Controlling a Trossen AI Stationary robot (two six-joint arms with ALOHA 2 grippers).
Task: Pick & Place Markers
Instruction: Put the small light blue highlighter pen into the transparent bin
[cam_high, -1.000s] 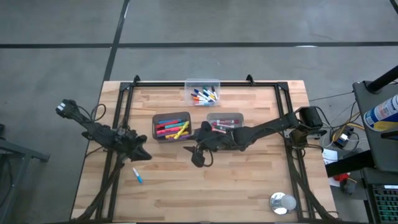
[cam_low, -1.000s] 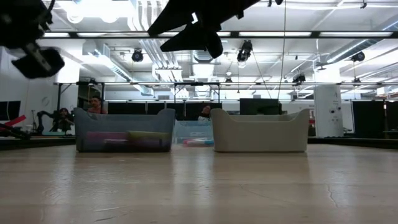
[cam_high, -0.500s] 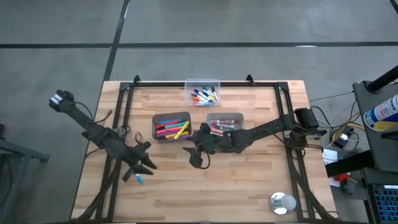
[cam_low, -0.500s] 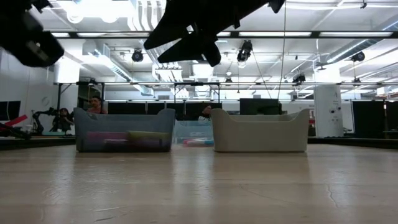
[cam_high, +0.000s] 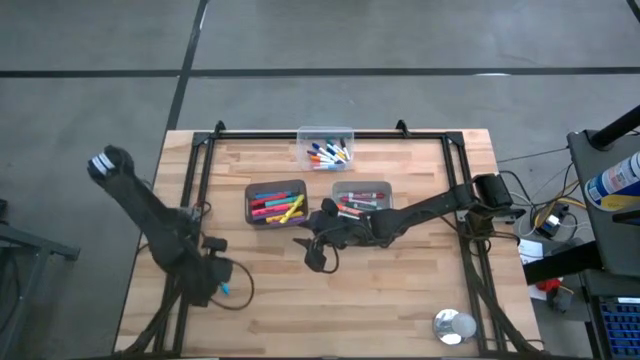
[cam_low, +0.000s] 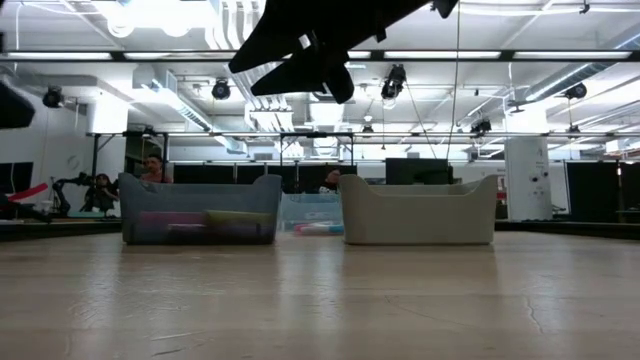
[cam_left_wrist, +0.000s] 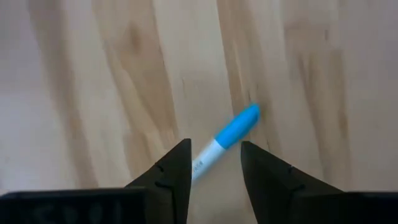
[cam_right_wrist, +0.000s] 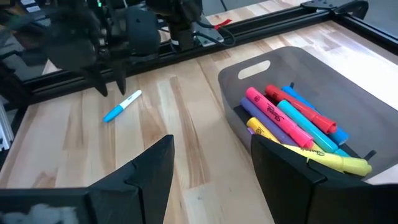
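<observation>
Binned: markers (cam_high: 275, 206) in three bins. Outstanding: one blue-capped marker (cam_left_wrist: 227, 140) on table, left gripper (cam_left_wrist: 214, 163) parted above it, empty; right gripper (cam_right_wrist: 211, 163) wide, idle.

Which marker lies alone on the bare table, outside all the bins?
The blue-capped marker, under the open left gripper; every other marker sits inside a bin.

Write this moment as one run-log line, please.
left gripper: open above blue-capped marker | right gripper: open, waiting beside grey bin
</observation>
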